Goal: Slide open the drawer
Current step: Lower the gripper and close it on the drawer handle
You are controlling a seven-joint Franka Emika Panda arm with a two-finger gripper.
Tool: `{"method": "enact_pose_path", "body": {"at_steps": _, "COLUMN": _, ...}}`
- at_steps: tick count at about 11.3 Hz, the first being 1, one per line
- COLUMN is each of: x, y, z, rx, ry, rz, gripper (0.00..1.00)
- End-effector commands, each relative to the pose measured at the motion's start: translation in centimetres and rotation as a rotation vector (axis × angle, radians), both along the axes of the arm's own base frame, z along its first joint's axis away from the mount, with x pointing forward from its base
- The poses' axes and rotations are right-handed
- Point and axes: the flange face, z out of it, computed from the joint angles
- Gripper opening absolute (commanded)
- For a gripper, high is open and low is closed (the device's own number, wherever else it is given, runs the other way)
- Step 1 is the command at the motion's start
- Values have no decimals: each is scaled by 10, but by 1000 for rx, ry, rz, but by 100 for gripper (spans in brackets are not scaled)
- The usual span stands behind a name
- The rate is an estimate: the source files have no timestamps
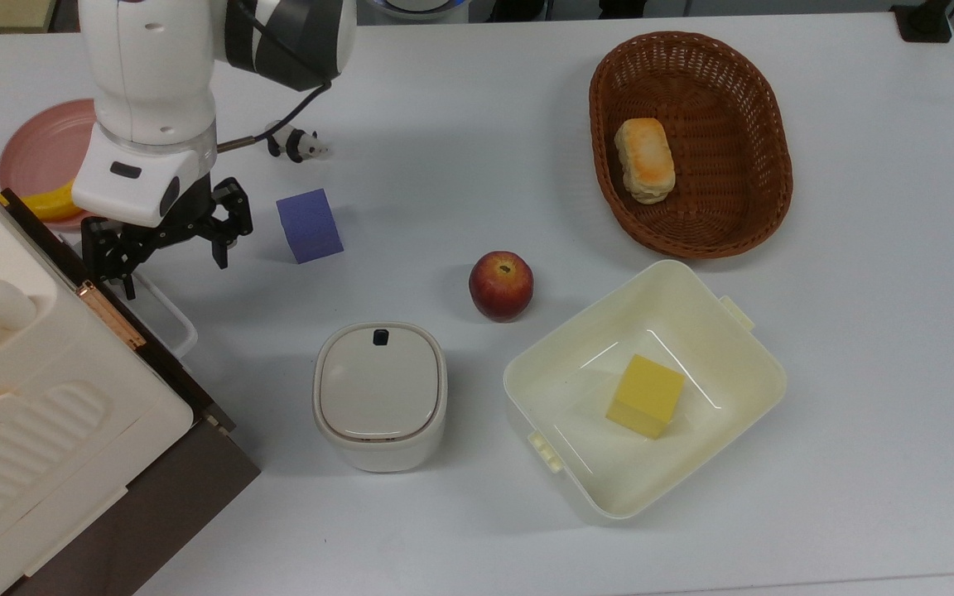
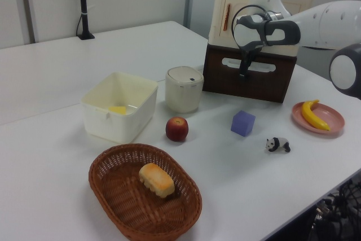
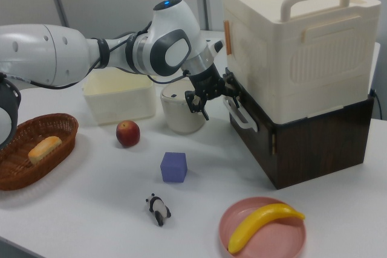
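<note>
Your gripper hangs with its fingers spread wide, right at the white loop handle of the drawer. In the top view, one fingertip sits just over the handle's near end and the other stands out over the bare table. The right view puts the gripper just above and in front of the handle, with nothing pinched between the fingers; whether a finger touches the loop cannot be told.

The drawer lies shut under the cream cabinet, its dark brown front flush with the box, at the top view's left edge. In the left view the gripper hangs directly before that front panel, over the handle slot.

Elsewhere on your table, the purple cube rests just to the top view's right of the gripper, and the toy panda lies beyond it. The pink plate holds a banana. The lidded white container, the apple, the cream tub with its yellow block, and the wicker basket with a bread roll stand well apart from the drawer.
</note>
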Motion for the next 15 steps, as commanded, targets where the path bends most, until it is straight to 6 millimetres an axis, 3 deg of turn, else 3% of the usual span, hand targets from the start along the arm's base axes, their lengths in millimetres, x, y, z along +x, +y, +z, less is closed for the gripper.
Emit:
{"method": "enact_pose_path", "body": {"at_steps": 1, "x": 4, "y": 0, "z": 1, "rx": -10, "ry": -23, "rz": -5, "gripper": 100}}
{"method": "enact_pose_path", "body": {"at_steps": 5, "x": 8, "y": -3, "z": -6, "rx": -20, "ry": -39, "rz": 0, "gripper": 99}}
{"method": "enact_pose_path", "body": {"at_steps": 8, "x": 7, "y": -4, "z": -6, "rx": -21, "ry": -38, "rz": 0, "gripper": 88}}
{"method": "enact_pose_path", "body": {"at_steps": 15, "x": 8, "y": -3, "z": -6, "rx": -17, "ry": -41, "rz": -8, "gripper": 85}}
